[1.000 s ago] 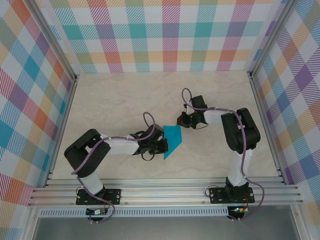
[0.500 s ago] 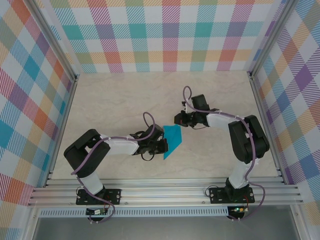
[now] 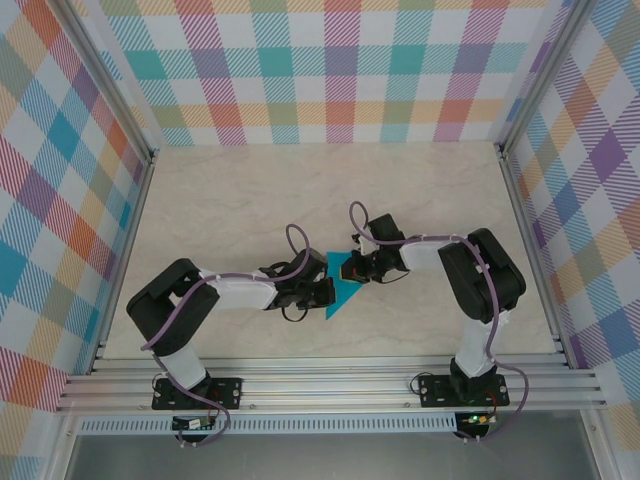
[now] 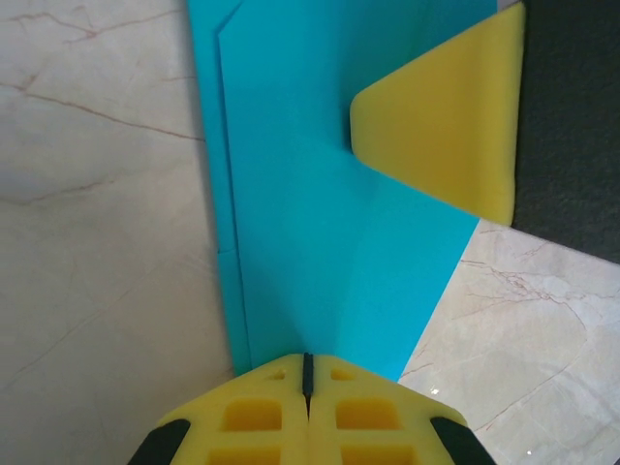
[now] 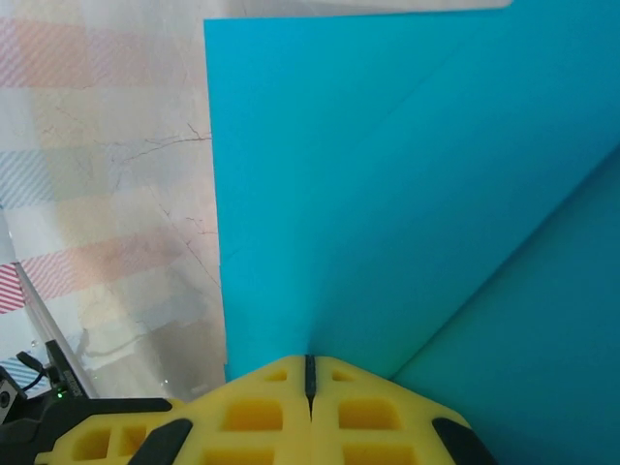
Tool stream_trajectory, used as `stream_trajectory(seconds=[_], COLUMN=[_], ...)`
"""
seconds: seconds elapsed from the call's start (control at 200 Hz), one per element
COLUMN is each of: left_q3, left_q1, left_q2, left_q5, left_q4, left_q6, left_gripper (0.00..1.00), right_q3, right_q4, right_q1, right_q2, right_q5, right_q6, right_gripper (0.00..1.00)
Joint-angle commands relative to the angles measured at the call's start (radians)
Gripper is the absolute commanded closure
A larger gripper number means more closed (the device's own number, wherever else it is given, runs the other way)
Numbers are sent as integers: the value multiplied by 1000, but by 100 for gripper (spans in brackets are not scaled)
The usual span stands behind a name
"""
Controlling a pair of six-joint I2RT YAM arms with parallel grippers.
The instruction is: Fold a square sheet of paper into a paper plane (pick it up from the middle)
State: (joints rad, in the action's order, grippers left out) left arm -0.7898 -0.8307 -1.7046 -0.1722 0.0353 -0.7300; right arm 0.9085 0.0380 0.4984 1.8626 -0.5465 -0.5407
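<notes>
Bright, even light is thrown from above; soft shadows are cast on the table (image 3: 250, 200). In the right wrist view the background at 9 o'clock is washed out (pale, hazy); the paper (image 5: 407, 194) is rendered sharply.

Plaid walls (image 3: 340, 70) around a pale table (image 3: 230, 200)
Pastel checks fill the top and both sides of the frame; the cream, veined table sits centre, evenly lit, with metal rails (image 3: 330, 385) along the bottom.

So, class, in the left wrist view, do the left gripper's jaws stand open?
No: the yellow pads of the left gripper meet in a thin seam, closed on the teal paper.
</notes>
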Motion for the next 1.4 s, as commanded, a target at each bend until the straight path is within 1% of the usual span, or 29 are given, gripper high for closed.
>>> stream_trajectory(seconds=[0.0, 0.055, 0.16, 0.275, 0.33, 0.35, 0.395, 0.46, 0.535, 0.645, 0.775, 0.935, 1.19, 1.275, 1.395], left_q3=[31, 20, -8, -46, -54, -54, -57, -70, -66, -64, -51, -39, -12, -2, 31], left_q1=[-7, -6, -5, 5, 18, 21, 27, 31, 31, 31, 32, 32, 31, 32, 26], left_q2=[3, 20, 77, 157, 184, 190, 197, 185, 155, 95, 32, -27, -50, -59, -63], left_q5=[46, 48, 64, 97, 88, 77, 46, 14, -45, -90, -109, -90, -28, -25, -32], left_q4=[-240, -257, -295, -340, -322, -273, -220, -175, -81, 24, 130, 191, 126, 103, 113], left_q6=[33, 37, 34, -6, -41, -53, -81, -122, -167, -226, -276, -311, -313, -312, -316], left_gripper=[97, 96, 94, 92, 92, 92, 92, 92, 92, 93, 93, 93, 93, 93, 93], right_q3=[-16, -17, -22, -23, -29, -29, -30, -31, -32, -33, -37, -40, -48, -46, -46], right_q4=[26, 44, 50, 53, 46, 44, 44, 40, 40, 34, 27, 28, 30, 31, 30], right_q1=[0, -1, 0, 0, 0, 0, 0, -1, 0, 0, 0, 0, 0, 0, 0], right_q2=[32, 30, 22, 23, 23, 23, 26, 27, 34, 45, 50, 55, 55, 58, 63], right_q5=[71, 91, 93, 92, 92, 92, 92, 93, 96, 96, 96, 95, 99, 104, 106], right_q6=[22, 27, 34, 32, 26, 25, 23, 21, 18, 13, 9, 7, 7, 7, 5], right_gripper=[98, 99, 99, 99, 99, 99, 99, 99, 99, 99, 99, 99, 99, 99, 99])
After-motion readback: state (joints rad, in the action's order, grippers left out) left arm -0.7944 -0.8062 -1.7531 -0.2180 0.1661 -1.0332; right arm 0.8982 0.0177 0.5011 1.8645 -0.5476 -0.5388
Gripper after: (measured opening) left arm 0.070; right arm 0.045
